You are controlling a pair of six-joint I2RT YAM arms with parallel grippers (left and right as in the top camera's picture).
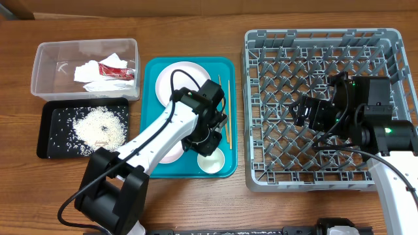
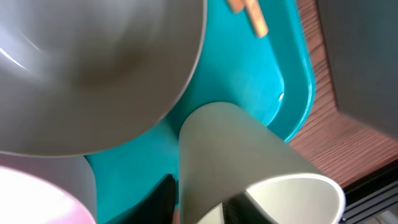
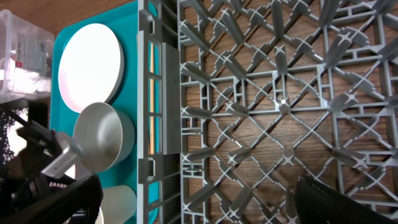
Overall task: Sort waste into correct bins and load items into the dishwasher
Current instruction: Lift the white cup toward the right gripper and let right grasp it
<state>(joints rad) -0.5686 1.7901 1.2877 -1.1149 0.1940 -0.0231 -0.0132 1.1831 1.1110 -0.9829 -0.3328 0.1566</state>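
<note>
Item: small white cup (image 1: 211,163).

Location: stands upright in the lower right corner of the teal tray (image 1: 150,78), just below the left gripper (image 1: 206,143) and close beside a grey bowl (image 2: 93,68).

Appearance: plain, glossy, straight-walled, mouth facing up. Fills the lower middle of the left wrist view.

Handling: probably light, rigid, slick and easily chipped. Best taken by the rim wall, one finger inside and one outside, with a gentle squeeze.

Jaws, left: dark tips show on either side of the cup wall at the bottom edge of the frame. Cannot tell whether pressed on or merely near.

Other arm: right gripper (image 1: 302,112) hangs over the middle of the dish rack (image 1: 287,65), jaws spread wide, holding nothing.

Same tray: round plate (image 1: 183,78), chopsticks (image 1: 228,117).
</note>
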